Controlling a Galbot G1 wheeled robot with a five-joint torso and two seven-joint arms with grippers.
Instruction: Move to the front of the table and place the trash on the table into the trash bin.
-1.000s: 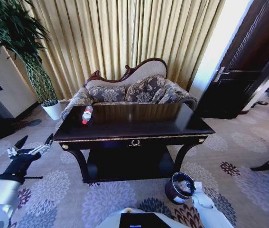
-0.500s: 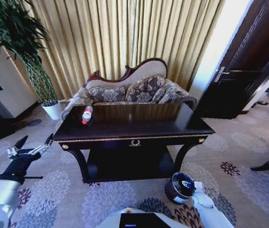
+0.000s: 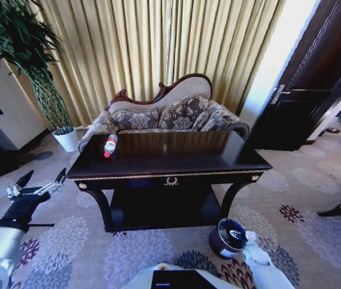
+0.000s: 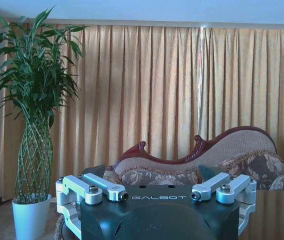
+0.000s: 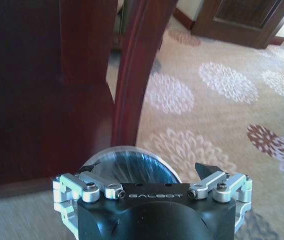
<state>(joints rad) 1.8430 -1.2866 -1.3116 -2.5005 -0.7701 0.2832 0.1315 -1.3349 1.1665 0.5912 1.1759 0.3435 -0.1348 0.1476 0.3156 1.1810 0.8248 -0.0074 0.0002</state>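
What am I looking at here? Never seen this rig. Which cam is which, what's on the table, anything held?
It is a wheeled robot with two arms. The wide picture is from its head camera; the other two are from cameras on its wrists.

In the head view, the table stands ahead with one bottle lying near its left end. The trash bin sits on the carpet by the table's right front leg.

The left gripper hangs out beside the table's left end, fingers open, holding nothing. The right gripper is low, just above the bin, also open and empty.

Behind the table are a sofa and a potted plant.
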